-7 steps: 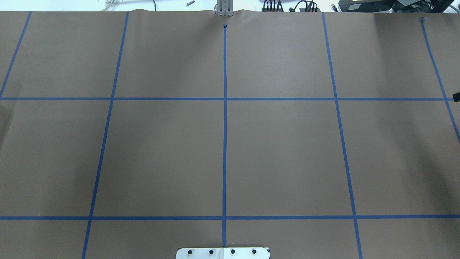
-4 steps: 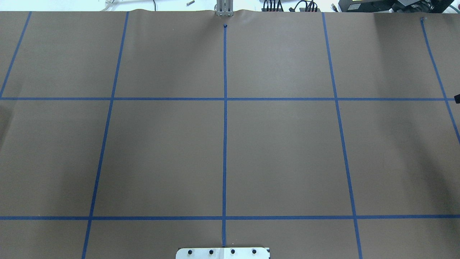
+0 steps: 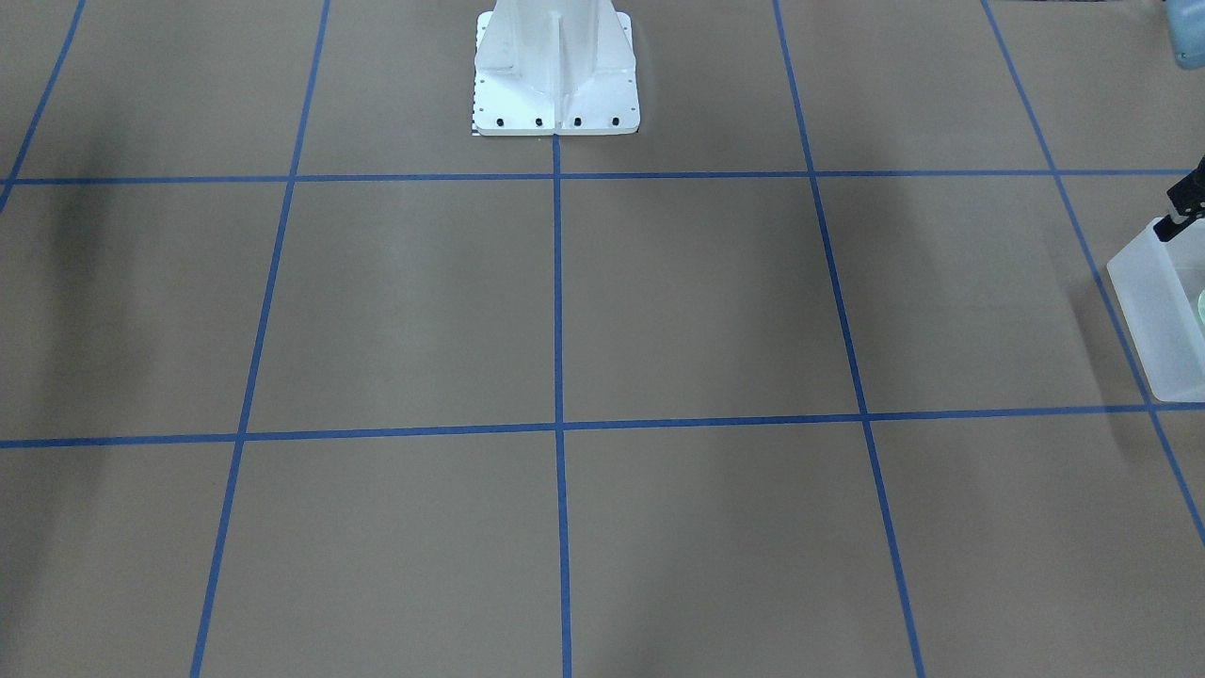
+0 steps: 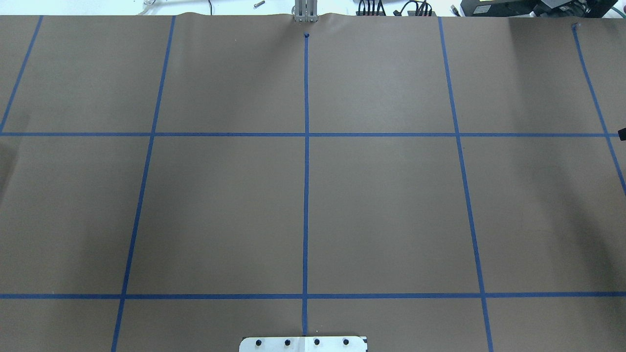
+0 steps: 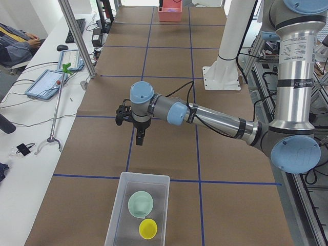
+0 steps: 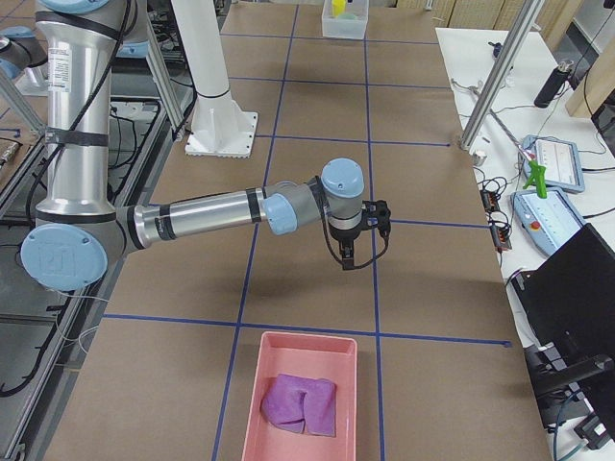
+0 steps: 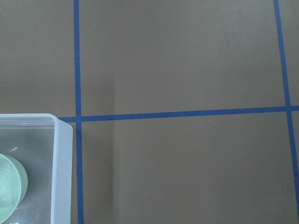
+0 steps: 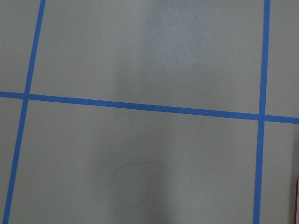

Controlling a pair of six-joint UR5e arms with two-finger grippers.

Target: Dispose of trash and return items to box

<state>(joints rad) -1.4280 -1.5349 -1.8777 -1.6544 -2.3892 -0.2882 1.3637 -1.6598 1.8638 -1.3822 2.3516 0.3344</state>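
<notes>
The translucent white box [image 5: 114, 221] stands at the table's left end, and its corner shows in the left wrist view [image 7: 62, 158]. Inside it lie the mint-green bowl [image 5: 140, 203], also seen in the left wrist view [image 7: 10, 185], and a yellow cup [image 5: 148, 228]. My left gripper [image 5: 139, 142] hangs fingers-down over bare table just beyond the box, apart from it and holding nothing that I can see. My right gripper [image 6: 347, 261] hangs fingers-down over bare table a little short of the pink bin. I cannot tell whether either is open or shut.
A pink bin [image 6: 252, 403] at the table's right end holds a crumpled purple cloth [image 6: 301, 403]. The white robot base [image 3: 555, 75] stands at the table's middle edge. The brown table carries a blue tape grid. Operator gear lies on the side bench [image 5: 51, 82].
Only the black tip at the overhead view's right edge has shifted very slightly. Nothing else has visibly changed.
</notes>
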